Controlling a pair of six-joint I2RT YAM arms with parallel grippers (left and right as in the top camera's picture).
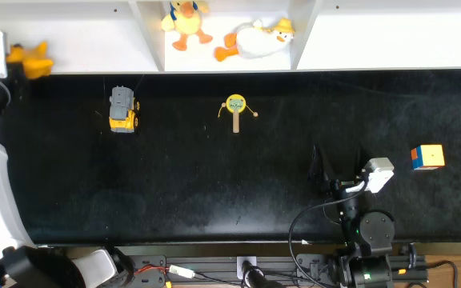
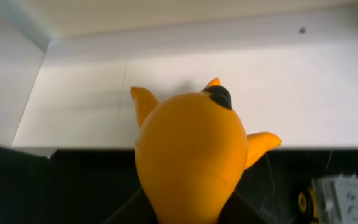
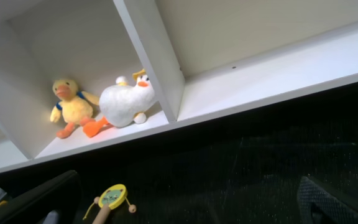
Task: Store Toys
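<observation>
A smooth orange-yellow toy animal with pointed ears is pinched at its lower end between the left arm's jaws. In the top view this toy sits at the front edge of the left compartment of the white shelf unit, which runs along the far side of the black bench. Whether it rests on the shelf floor or hangs above it cannot be told.

The middle compartment holds a yellow plush duck with orange feet, and just beside it lies a white plush goose with an orange beak and feet.

On the bench, a yellow and grey toy truck stands near the shelf, well apart from a small green-faced rattle drum on a wooden handle. A multicoloured puzzle cube lies toward the right end.

The right arm is well above the bench near its base, its jaws spread with nothing between them.
</observation>
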